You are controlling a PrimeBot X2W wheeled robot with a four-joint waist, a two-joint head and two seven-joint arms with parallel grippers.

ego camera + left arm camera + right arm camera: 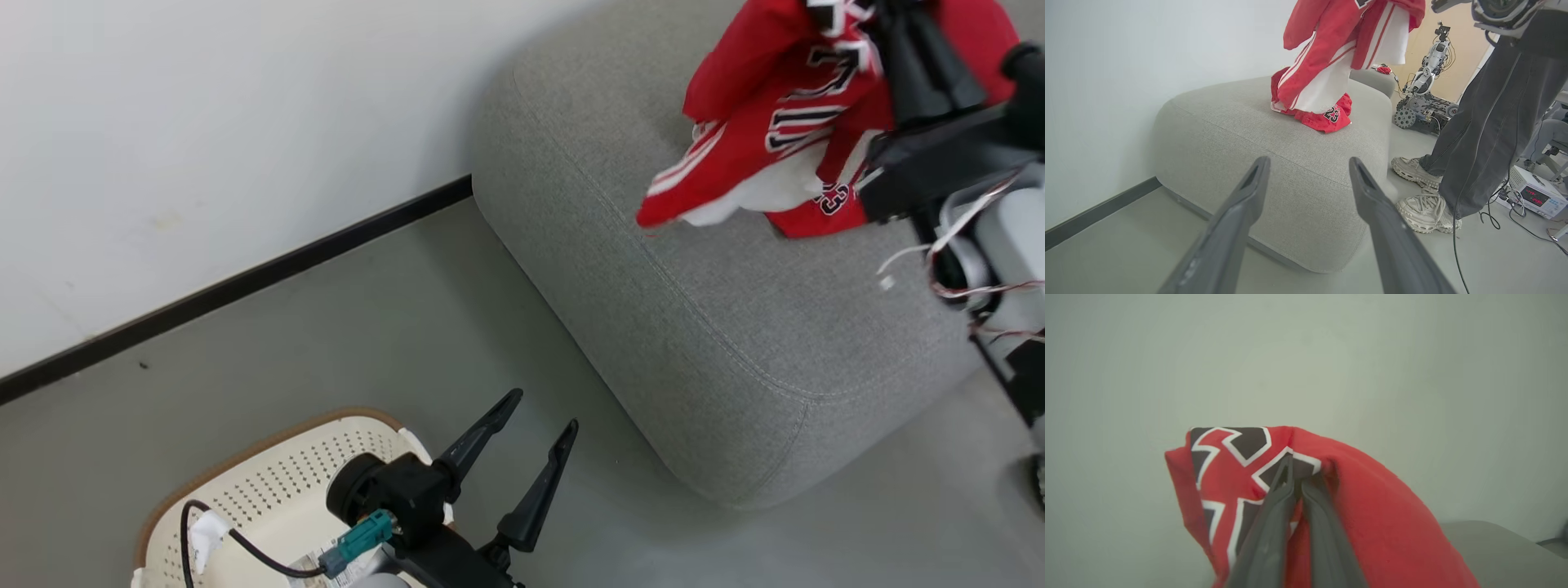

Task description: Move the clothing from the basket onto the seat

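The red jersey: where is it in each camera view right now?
Head view: jersey at upper right, hanging over the seat.
Left wrist view: jersey top centre, its lower end bunched on the seat.
Right wrist view: jersey lower centre, pinched by the shut right gripper.
Shared landmark: the grey seat.

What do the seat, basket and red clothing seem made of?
Seat: matte grey woven fabric, texture and stitched seam visible. Basket: cream moulded plastic, likely, with punched holes. Clothing: thin soft cloth, perhaps synthetic jersey; it drapes in folds.
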